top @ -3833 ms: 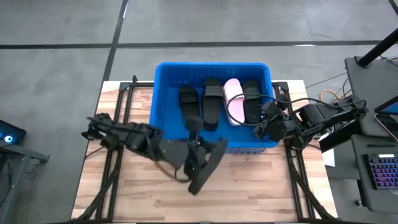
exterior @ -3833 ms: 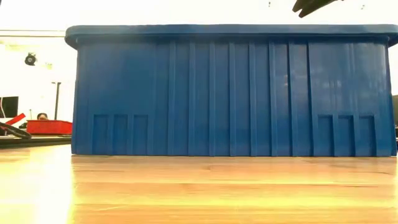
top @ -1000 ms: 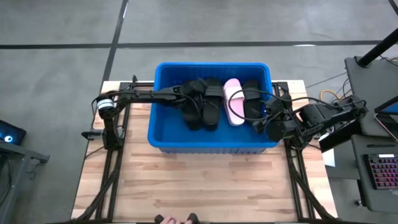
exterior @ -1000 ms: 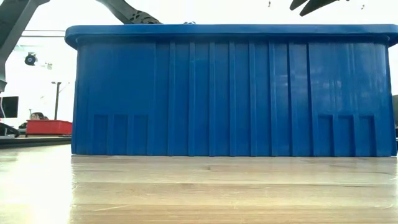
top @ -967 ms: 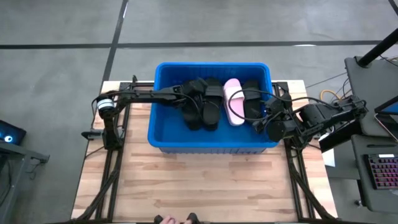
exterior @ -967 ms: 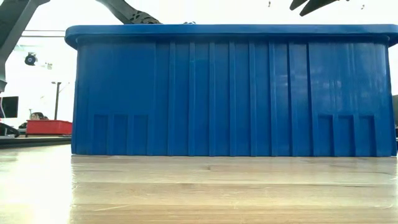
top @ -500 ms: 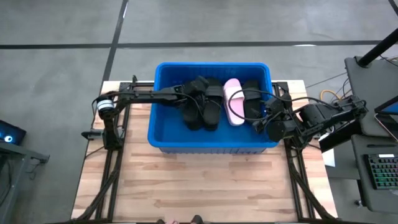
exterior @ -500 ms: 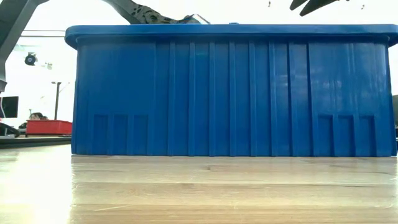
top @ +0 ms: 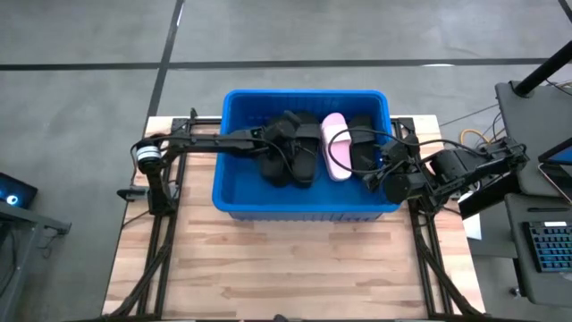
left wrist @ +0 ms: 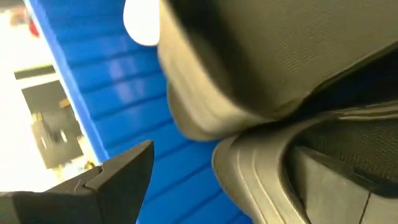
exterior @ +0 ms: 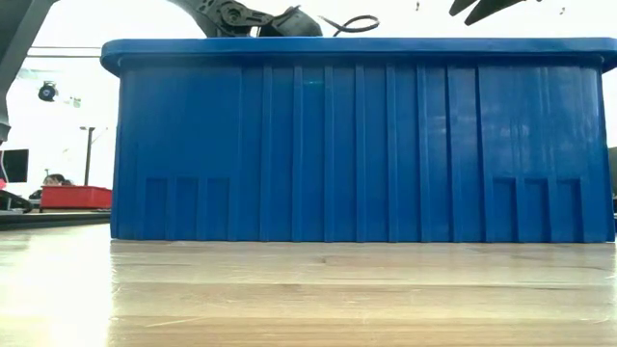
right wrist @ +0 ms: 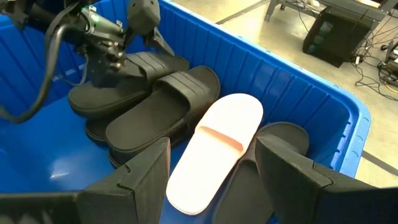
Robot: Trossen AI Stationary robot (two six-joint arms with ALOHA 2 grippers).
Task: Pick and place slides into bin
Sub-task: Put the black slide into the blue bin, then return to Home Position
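Note:
The blue bin (top: 304, 93) stands on the far half of the table and fills the low view (exterior: 357, 145). Inside it lie several black slides (right wrist: 149, 106), one pale pink slide (right wrist: 214, 146) and, at the right wall, another black slide (right wrist: 280, 140). My left gripper (right wrist: 148, 28) reaches in from the table's left and hangs open just above the left black slides (top: 290, 161); its top shows over the rim (exterior: 289, 19). My right gripper (right wrist: 217, 180) stands open and bare over the bin's right near corner (top: 384, 174).
Bare wooden table (top: 286, 259) lies in front of the bin. A cable loops off my right arm (top: 447, 143) at the bin's right side. A desk with a keyboard (top: 545, 241) stands beyond the table's right edge. A red box (exterior: 77, 198) sits far off.
My left gripper has come down into the bin; in the low view its head now stands above the rim, where a second ago only the arm showed. The black slides below it lie still in the bin. My right arm has kept still.

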